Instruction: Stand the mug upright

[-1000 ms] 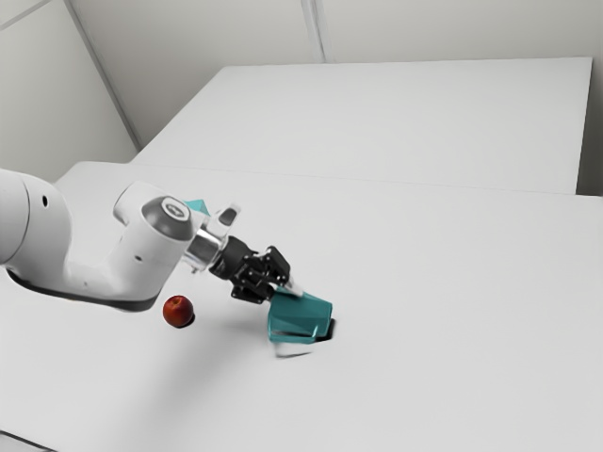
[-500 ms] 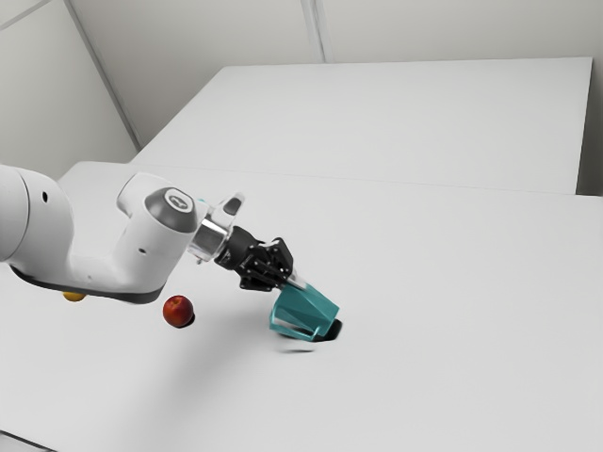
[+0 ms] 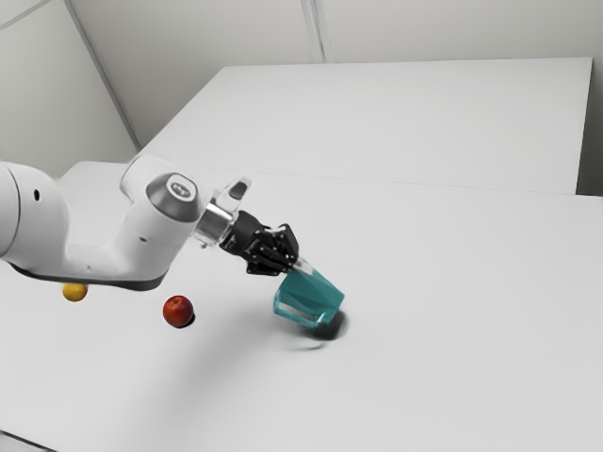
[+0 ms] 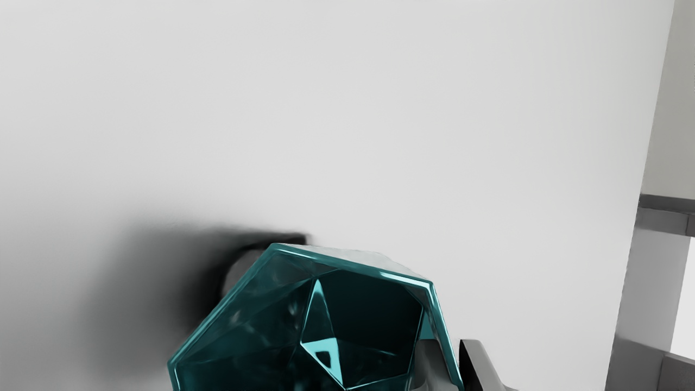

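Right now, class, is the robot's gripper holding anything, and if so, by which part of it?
Yes: the gripper holds the teal mug by its side wall at the rim, one finger inside and the other outside.

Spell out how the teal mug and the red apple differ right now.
The mug is teal with flat, angular faces; the apple is red and round.
The mug is clearly the bigger of the two, the apple the smaller.
The mug hangs tilted, its wall pinched by the gripper, while the apple rests on the table, untouched.
Both look glossy.
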You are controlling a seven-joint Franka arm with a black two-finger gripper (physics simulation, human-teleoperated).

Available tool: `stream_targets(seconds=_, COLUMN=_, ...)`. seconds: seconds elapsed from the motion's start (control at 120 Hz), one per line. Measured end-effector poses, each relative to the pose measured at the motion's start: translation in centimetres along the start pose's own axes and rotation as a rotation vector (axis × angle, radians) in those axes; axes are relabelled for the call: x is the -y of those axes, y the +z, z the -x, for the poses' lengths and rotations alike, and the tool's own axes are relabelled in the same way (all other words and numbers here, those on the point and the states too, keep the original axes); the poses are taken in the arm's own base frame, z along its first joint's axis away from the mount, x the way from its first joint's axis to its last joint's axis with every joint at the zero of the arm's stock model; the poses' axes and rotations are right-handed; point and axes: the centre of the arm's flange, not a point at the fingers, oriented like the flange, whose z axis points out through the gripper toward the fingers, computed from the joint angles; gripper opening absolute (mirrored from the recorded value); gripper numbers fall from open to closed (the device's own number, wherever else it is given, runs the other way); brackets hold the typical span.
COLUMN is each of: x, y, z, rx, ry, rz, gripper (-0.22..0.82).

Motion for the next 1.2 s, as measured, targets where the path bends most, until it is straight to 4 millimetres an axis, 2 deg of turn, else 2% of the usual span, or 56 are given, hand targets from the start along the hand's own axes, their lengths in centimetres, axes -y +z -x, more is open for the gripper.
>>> stream_targets(seconds=0.117, x=-1.6, y=-1.5, z=0.2, rx=0.008, ry=0.122, rz=-0.075, gripper=-0.18)
stream_targets(seconds=0.275, x=-0.3, y=-5.2, z=-0.9, rx=-0.022, ry=0.229, rz=-0.218, gripper=-0.18)
stream_targets(seconds=0.442, x=-0.4, y=-6.5, z=-0.8, rx=-0.015, ry=0.36, rz=-0.36, gripper=-0.18)
stream_targets(seconds=0.583, x=-0.3, y=-6.8, z=-0.2, rx=0.038, ry=0.491, rz=-0.515, gripper=-0.18)
stream_targets(seconds=0.725, x=-1.2, y=-5.9, z=0.7, rx=0.106, ry=0.613, rz=-0.69, gripper=-0.18)
stream_targets(seconds=0.825, x=-1.4, y=-5.0, z=1.1, rx=0.128, ry=0.638, rz=-0.761, gripper=-0.18)
stream_targets(seconds=0.95, x=-1.4, y=-3.4, z=2.0, rx=0.132, ry=0.626, rz=-0.797, gripper=-0.18)
stream_targets(seconds=1.067, x=-2.8, y=-1.8, z=3.0, rx=0.104, ry=0.618, rz=-0.806, gripper=-0.18)
stream_targets(seconds=1.2, x=-3.4, y=-0.9, z=3.1, rx=0.061, ry=0.574, rz=-0.803, gripper=-0.18)
